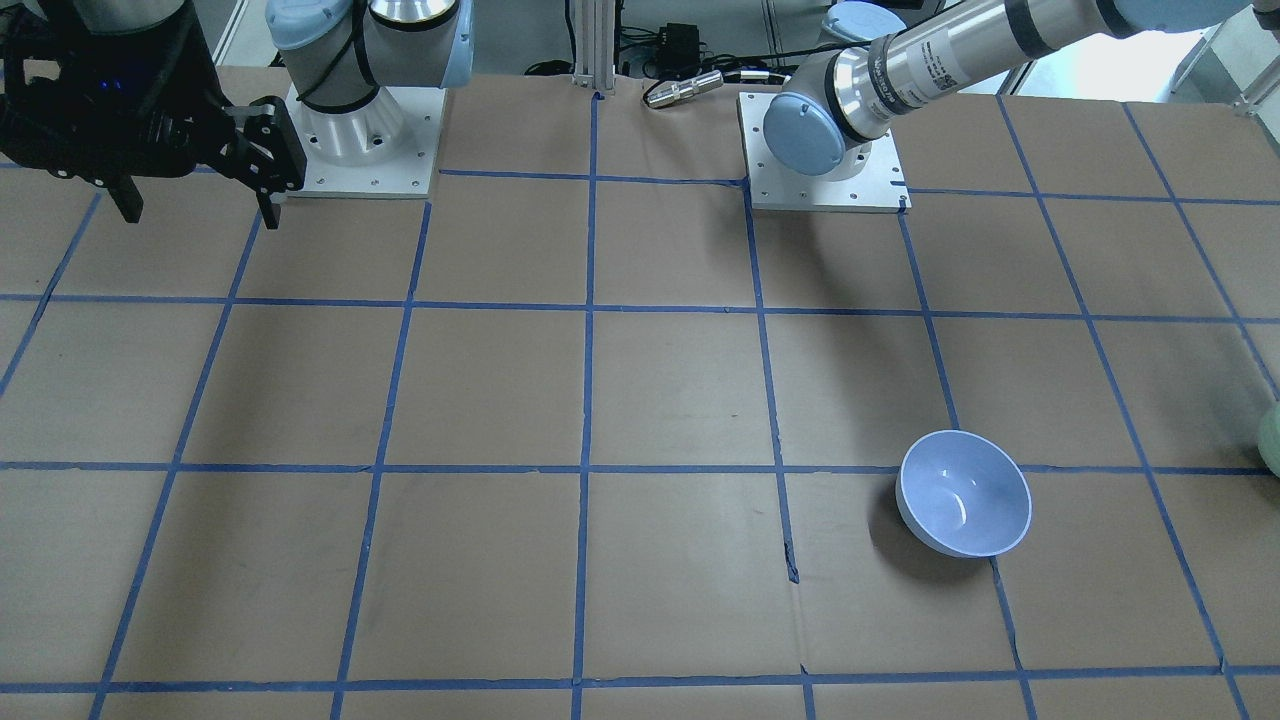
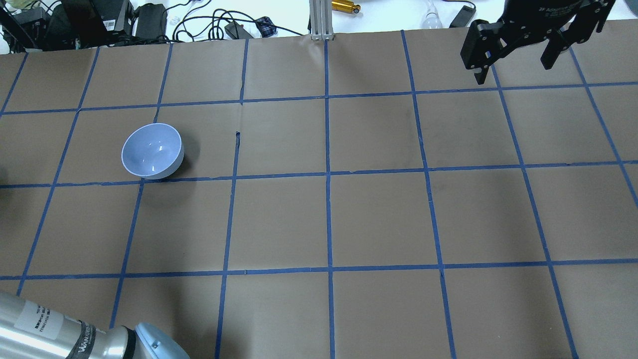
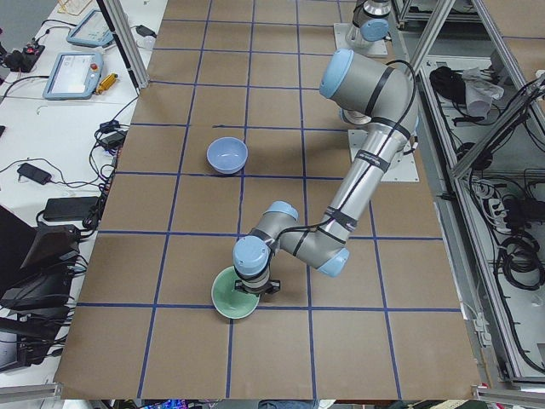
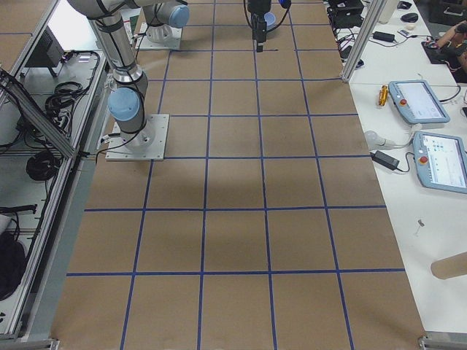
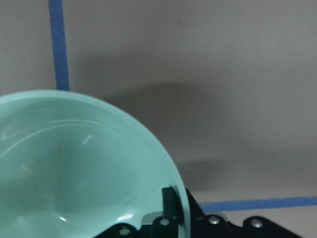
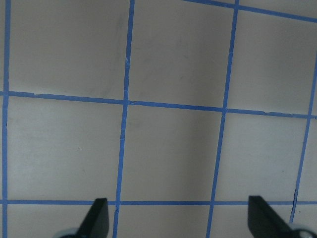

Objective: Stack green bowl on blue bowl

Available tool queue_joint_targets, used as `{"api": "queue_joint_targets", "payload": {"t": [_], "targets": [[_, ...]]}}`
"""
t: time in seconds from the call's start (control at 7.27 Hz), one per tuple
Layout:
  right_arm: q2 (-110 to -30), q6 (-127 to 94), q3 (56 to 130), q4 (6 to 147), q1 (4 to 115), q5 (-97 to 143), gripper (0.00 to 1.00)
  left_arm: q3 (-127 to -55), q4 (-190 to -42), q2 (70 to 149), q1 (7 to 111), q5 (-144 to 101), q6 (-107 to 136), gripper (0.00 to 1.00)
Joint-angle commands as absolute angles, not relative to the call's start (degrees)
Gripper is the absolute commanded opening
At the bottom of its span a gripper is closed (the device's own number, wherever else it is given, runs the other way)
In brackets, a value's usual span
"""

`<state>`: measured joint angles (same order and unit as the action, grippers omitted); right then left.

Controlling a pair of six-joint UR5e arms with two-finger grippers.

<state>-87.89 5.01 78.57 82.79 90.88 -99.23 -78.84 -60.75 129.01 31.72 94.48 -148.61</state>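
The green bowl (image 3: 228,305) stands upright near the table's end on my left. It fills the lower left of the left wrist view (image 5: 74,168), and a sliver shows at the front-facing view's right edge (image 1: 1272,440). My left gripper (image 5: 179,201) is shut on its rim, one finger inside and one outside, and shows in the exterior left view (image 3: 249,288). The blue bowl (image 2: 152,151) stands upright and empty, well apart from the green one (image 1: 965,492) (image 3: 227,155). My right gripper (image 2: 513,67) is open and empty, high over the other end of the table (image 1: 200,210) (image 6: 181,215).
The brown table top carries a grid of blue tape (image 2: 327,174). Both arm bases stand on white plates (image 1: 825,180) (image 1: 365,150). Cables and power bricks (image 2: 149,20) and teach pendants (image 3: 72,75) lie along the far side. My left arm's elbow (image 3: 328,256) is raised high over the table.
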Motion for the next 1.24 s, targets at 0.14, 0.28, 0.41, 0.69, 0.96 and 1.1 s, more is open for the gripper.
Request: {"api": "queue_joint_targets", "payload": {"t": [0.14,0.28,0.41,0.69,0.96,1.1], "targets": [[-87.9,5.0,78.6,82.8,90.9,-99.2,1.0,-78.8,-60.7,128.9,31.7,94.5,-148.5,0.0],[-87.9,5.0,78.6,82.8,90.9,-99.2,1.0,-78.8,-60.8,128.1,31.9,94.3,-148.4,0.0],[-87.9,5.0,78.6,82.8,90.9,-99.2,1.0,-78.8,-61.3,126.8,32.6,93.4,-148.1,0.0],[-87.9,5.0,78.6,82.8,90.9,-99.2,1.0,-79.0,-65.9,122.7,34.4,90.7,-148.7,0.0],[-87.9,5.0,78.6,82.8,90.9,-99.2,1.0,-80.1,-71.7,116.7,39.3,90.4,-148.7,0.0],[-87.9,5.0,78.6,82.8,90.9,-99.2,1.0,-81.5,-71.9,114.1,42.2,89.1,-148.7,0.0]]}}
